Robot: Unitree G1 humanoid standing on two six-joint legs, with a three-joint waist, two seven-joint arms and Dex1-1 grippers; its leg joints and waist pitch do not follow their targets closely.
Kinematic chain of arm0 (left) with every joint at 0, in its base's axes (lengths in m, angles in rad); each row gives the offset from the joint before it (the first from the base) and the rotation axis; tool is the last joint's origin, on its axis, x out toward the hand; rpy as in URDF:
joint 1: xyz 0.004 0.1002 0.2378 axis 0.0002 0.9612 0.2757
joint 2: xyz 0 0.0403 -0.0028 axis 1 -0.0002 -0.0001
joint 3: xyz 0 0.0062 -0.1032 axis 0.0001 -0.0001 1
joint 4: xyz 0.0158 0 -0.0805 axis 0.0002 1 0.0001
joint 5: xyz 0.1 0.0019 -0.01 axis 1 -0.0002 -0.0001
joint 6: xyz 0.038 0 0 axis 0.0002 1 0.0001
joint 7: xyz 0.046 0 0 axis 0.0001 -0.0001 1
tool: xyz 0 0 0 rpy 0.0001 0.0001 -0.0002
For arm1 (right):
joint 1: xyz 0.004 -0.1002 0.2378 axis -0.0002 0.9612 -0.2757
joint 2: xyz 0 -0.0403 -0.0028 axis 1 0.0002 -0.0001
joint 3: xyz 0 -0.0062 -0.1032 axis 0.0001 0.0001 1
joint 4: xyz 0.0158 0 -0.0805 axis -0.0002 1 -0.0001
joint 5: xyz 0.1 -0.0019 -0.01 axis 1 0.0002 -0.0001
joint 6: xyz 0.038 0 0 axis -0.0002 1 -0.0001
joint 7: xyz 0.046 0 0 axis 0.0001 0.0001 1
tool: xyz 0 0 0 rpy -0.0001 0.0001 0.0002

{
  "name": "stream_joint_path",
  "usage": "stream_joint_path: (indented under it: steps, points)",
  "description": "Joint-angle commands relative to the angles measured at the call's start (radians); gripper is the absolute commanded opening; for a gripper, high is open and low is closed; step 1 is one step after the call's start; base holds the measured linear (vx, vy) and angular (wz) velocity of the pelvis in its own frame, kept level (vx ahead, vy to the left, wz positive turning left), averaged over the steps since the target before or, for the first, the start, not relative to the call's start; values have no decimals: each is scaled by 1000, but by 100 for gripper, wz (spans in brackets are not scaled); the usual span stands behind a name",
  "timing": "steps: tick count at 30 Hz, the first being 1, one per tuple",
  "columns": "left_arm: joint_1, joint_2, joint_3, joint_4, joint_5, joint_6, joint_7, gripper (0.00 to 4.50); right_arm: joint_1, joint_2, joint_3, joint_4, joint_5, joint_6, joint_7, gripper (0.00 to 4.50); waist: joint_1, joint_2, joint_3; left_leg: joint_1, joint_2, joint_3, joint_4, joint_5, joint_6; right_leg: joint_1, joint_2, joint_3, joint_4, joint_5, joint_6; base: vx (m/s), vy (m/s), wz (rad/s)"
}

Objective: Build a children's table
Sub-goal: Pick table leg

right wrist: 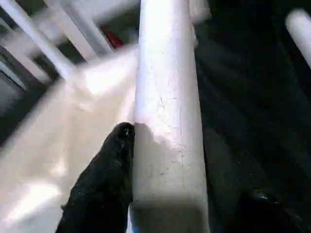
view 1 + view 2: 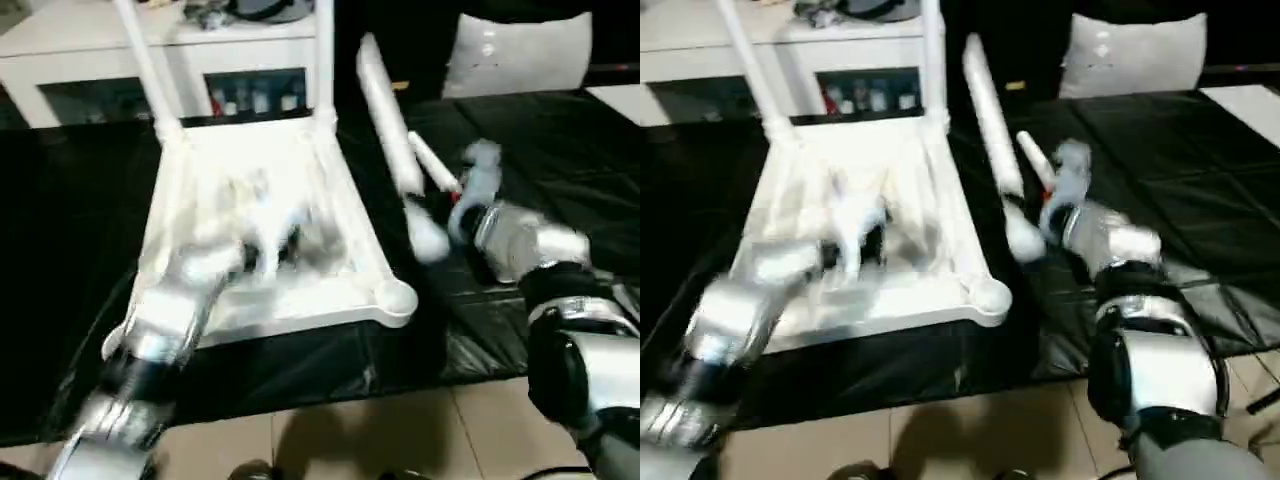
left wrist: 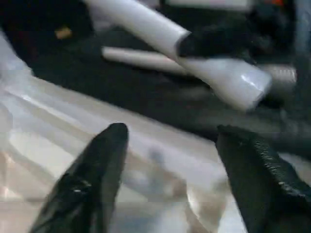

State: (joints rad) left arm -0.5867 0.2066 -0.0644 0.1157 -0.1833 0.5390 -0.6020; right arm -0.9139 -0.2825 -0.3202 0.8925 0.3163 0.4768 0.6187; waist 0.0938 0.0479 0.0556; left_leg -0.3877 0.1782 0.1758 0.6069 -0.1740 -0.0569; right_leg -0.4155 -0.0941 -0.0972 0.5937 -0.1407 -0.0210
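Observation:
The children's table top (image 2: 352,232) lies upside down on the black-covered work table (image 2: 570,130). Two white legs (image 2: 150,70) (image 2: 323,60) stand upright in its far corner sockets. The near right socket (image 2: 396,298) holds nothing. My right gripper (image 1: 189,165) is shut on a third leg (image 2: 385,110), which hangs tilted just right of the top, flared end (image 2: 427,240) toward me. Another leg (image 3: 141,58) lies on the black cover beyond it. Over the ribbed underside hovers my left gripper (image 3: 172,131), open with nothing between its fingers (image 3: 97,170).
A white shelf unit (image 2: 90,45) with small items stands behind the work table. A white cushion (image 2: 520,50) sits at the back right. Tiled floor (image 2: 350,430) shows along the near edge of the table.

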Motion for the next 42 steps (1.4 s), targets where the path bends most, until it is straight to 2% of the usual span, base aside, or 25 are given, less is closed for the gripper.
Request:
stream_joint_path:
  steps: [1, 2, 3, 4, 5, 6, 7, 8, 9, 13, 16, 19, 21, 25, 28, 30, 31, 32, 33, 34, 35, 36, 39, 41, 42]
  points:
    - [-38, -53, 72, 25, -80, 49, 68, 343, 42, 31, -37, -132, 102, 11, 114, 179, 5, -16, -82, 14, 40, -9, -64, -201, 71, 64, -55, 41, -62, -254, -200, 0, 0, 0]
    - [-54, -78, 97, 26, -123, 62, 70, 343, 67, 42, -45, -187, 144, 33, 166, 179, 6, -17, -82, 11, 39, -9, -63, -188, 81, 66, -55, 40, -61, -248, -199, 0, 0, 0]
    - [-65, -93, 115, 26, -156, 73, 69, 363, 83, 47, -48, -219, 169, 49, 199, 179, 11, -18, -84, 12, 40, -8, -61, -170, 99, 64, -54, 38, -63, -241, -203, 0, 0, 0]
    - [-79, -114, 138, 25, -198, 88, 69, 367, 102, 52, -49, -258, 197, 70, 235, 179, 12, -24, -85, 6, 40, -8, -61, -149, 110, 67, -54, 37, -59, -237, -210, 0, 0, 0]
    - [-87, -126, 152, 23, -224, 98, 70, 372, 115, 55, -49, -281, 213, 83, 254, 178, 16, -23, -85, 8, 40, -7, -58, -141, 113, 65, -55, 37, -58, -236, -214, 0, 0, 0]
    - [-102, -146, 176, 23, -265, 118, 75, 381, 135, 56, -41, -314, 231, 100, 281, 178, 18, -24, -84, 5, 40, -6, -57, -133, 119, 64, -55, 36, -60, -246, -217, 0, 0, 0]
    - [-133, -178, 214, 35, -333, 176, 73, 391, 181, 54, -12, -384, 275, 137, 342, 178, 25, -27, -83, 9, 40, -3, -56, -133, 121, 61, -53, 36, -64, -265, -210, 0, 0, 0]
    - [-146, -190, 226, 42, -360, 201, 68, 402, 201, 53, 2, -415, 297, 157, 371, 178, 28, -26, -83, 9, 41, -5, -56, -134, 122, 62, -56, 35, -64, -277, -209, 0, 0, 0]
    - [-158, -201, 236, 47, -380, 218, 60, 418, 218, 52, 13, -447, 318, 176, 394, 178, 33, -26, -80, 10, 40, -5, -58, -148, 119, 59, -54, 33, -71, -322, -191, 0, 0, 0]
    - [-194, -228, 266, 57, -422, 258, 67, 445, 265, 55, 41, -537, 346, 218, 423, 178, 34, -27, -77, 13, 40, -10, -64, -174, 87, 55, -56, 34, -84, -411, -138, 0, 0, 0]
    - [-208, -231, 270, 63, -439, 271, 88, 450, 289, 58, 49, -580, 355, 234, 422, 178, 36, -28, -77, 12, 40, -13, -68, -178, 75, 55, -58, 36, -87, -429, -113, 0, 0, 0]
    - [-220, -227, 255, 67, -439, 274, 94, 450, 306, 63, 65, -608, 355, 235, 407, 178, 39, -24, -79, 12, 41, -15, -69, -168, 69, 54, -57, 36, -86, -407, -110, 0, 0, 0]
    - [-218, -243, 260, 59, -446, 257, 101, 416, 320, 69, 77, -631, 360, 236, 405, 178, 39, -26, -79, 12, 41, -14, -69, -164, 68, 55, -58, 36, -85, -396, -113, 0, 0, 0]
    - [-203, -280, 280, 31, -478, 209, 87, 401, 345, 82, 89, -674, 380, 257, 405, 178, 45, -26, -80, 9, 43, -13, -67, -142, 81, 57, -59, 38, -82, -350, -131, 0, 0, 0]
    - [-197, -289, 283, 25, -499, 208, 81, 373, 350, 85, 95, -682, 381, 254, 399, 178, 47, -26, -79, 10, 43, -13, -69, -154, 77, 57, -59, 37, -83, -369, -127, 0, 0, 0]
    - [-194, -287, 273, 24, -484, 201, 88, 368, 350, 86, 101, -681, 365, 236, 386, 178, 46, -25, -77, 11, 42, -14, -70, -167, 70, 56, -59, 37, -87, -397, -114, 0, 0, 0]
    - [-191, -282, 257, 25, -453, 185, 105, 340, 348, 86, 122, -675, 316, 190, 355, 178, 47, -25, -77, 11, 43, -15, -71, -172, 64, 54, -61, 37, -90, -411, -104, 0, 0, 0]
    - [-190, -280, 251, 25, -442, 178, 112, 333, 347, 87, 131, -672, 296, 170, 341, 178, 46, -25, -76, 11, 44, -16, -73, -178, 58, 53, -61, 37, -91, -420, -95, 0, 0, 0]
    - [-188, -279, 240, 29, -408, 155, 147, 333, 345, 94, 155, -664, 234, 106, 289, 178, 45, -25, -76, 12, 43, -16, -74, -185, 50, 53, -61, 37, -92, -432, -81, 0, 0, 0]
    - [-188, -279, 240, 29, -408, 155, 147, 331, 345, 94, 155, -664, 234, 106, 289, 178, 45, -24, -77, 12, 44, -17, -74, -185, 46, 53, -61, 37, -91, -431, -77, 0, 0, 0]
    - [-184, -285, 229, 38, -356, 119, 211, 331, 341, 116, 176, -650, 165, 27, 219, 178, 42, -25, -76, 11, 42, -16, -74, -184, 44, 53, -60, 38, -91, -428, -73, 0, 0, 0]
    - [-183, -286, 229, 39, -351, 115, 217, 309, 340, 118, 178, -648, 159, 20, 213, 178, 40, -24, -75, 10, 45, -18, -76, -184, 36, 50, -61, 39, -91, -427, -66, 0, 0, 0]
    - [-166, -291, 187, 42, -240, 35, 319, 289, 336, 150, 219, -611, 38, -134, 99, 178, 39, -24, -78, 11, 42, -16, -75, -178, 33, 51, -60, 38, -91, -418, -61, 0, 0, 0]
    - [-154, -284, 146, 39, -176, -6, 351, 270, 334, 162, 242, -588, -8, -202, 53, 178, 39, -22, -80, 14, 44, -17, -75, -173, 38, 49, -59, 39, -88, -390, -65, 0, 0, 0]
    - [-148, -287, 129, 37, -148, -25, 372, 270, 335, 172, 256, -580, -27, -236, 37, 178, 38, -19, -81, 11, 45, -18, -76, -161, 42, 51, -58, 39, -84, -358, -72, 0, 0, 0]
